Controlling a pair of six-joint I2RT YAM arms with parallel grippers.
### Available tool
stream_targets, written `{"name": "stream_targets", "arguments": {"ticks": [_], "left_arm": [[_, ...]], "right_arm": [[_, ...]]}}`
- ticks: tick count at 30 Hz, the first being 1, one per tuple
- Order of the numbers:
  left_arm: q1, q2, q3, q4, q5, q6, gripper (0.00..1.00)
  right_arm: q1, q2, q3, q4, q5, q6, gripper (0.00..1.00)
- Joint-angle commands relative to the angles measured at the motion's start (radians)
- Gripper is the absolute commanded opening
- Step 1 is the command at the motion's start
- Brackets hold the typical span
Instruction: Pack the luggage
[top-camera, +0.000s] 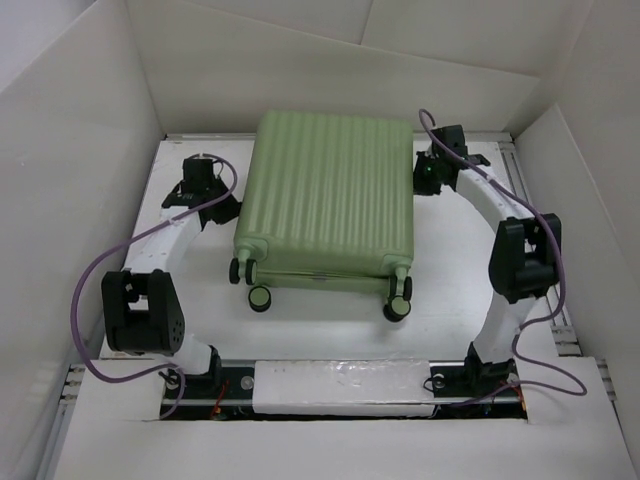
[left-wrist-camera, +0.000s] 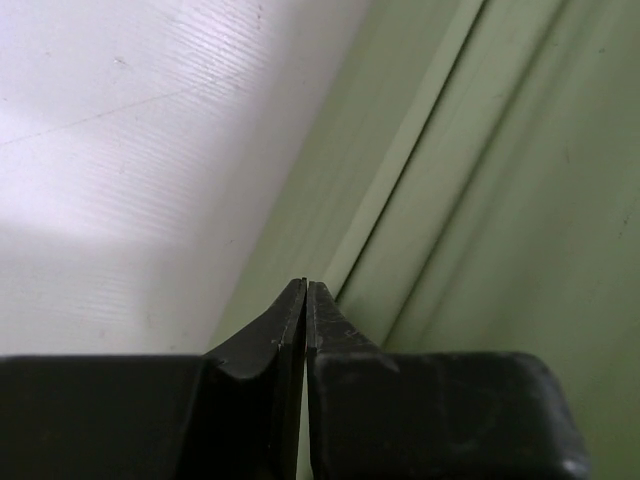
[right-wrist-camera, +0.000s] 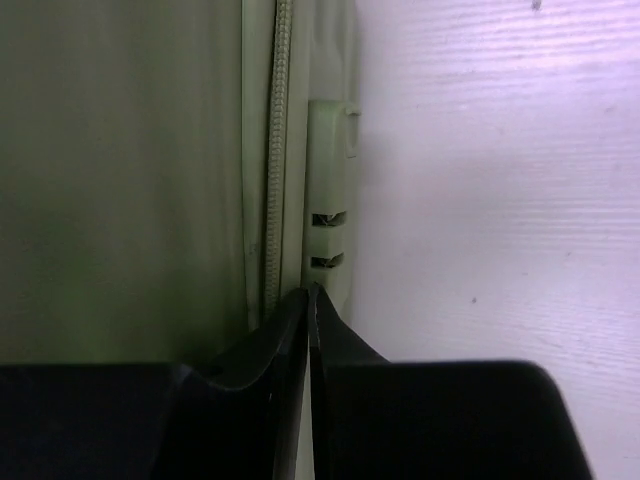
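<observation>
Luggage (top-camera: 325, 195) lies flat and closed in the middle of the white bench (top-camera: 200, 300), ribbed pale green shell facing up. Its caster wheels (top-camera: 260, 296) point toward the arm bases at the near edge. A second wheel pair (top-camera: 397, 305) sits at the near right corner.

The left arm (top-camera: 170, 240) reaches forward along the left side of the case. Its wrist is near the middle of that side, just beside the shell. From the left wrist camera, the left jaws are pressed together with no gap and nothing between them. Their tips point at the ribbed green side (left-wrist-camera: 500, 200) where it meets the bench (left-wrist-camera: 130, 150). Whether the tips touch the shell cannot be told.

The right arm (top-camera: 492, 200) curves in from the right, with its wrist close to the far right corner of the case. The right jaws are likewise closed tip to tip on nothing. They are aimed along the side of the case (right-wrist-camera: 120, 150), where the zipper (right-wrist-camera: 275, 150) runs straight ahead. A pale green moulded fitting (right-wrist-camera: 330, 190) with two small slots sits against the bench (right-wrist-camera: 500, 150).

A purple cable (top-camera: 90, 280) loops out from the left arm.
</observation>
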Motion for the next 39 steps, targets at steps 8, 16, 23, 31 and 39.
{"name": "stream_targets", "arguments": {"ticks": [8,16,23,31,39], "left_arm": [[-0.488,-0.064,-0.043,-0.138,0.074,-0.021,0.0],[-0.502,-0.31,0.144,-0.348,-0.25,-0.095,0.33],[-0.268,-0.303,0.285,-0.067,-0.27,-0.138,0.56],[-0.015,0.193,0.76,-0.019,-0.01,-0.138,0.55],[0.104,0.713,1.215,-0.202,0.169,-0.103,0.55]], "right_arm": [[0.258,0.322,0.643,-0.03,-0.304,0.003,0.1],[0.179,0.153,0.74,-0.115,-0.203,-0.031,0.46],[0.08,-0.235,0.464,-0.164,-0.019,-0.094,0.63],[0.027,-0.787,-0.175,-0.149,0.119,-0.042,0.03],[0.045,-1.067,-0.617,-0.236,0.131,0.021,0.03]]}}
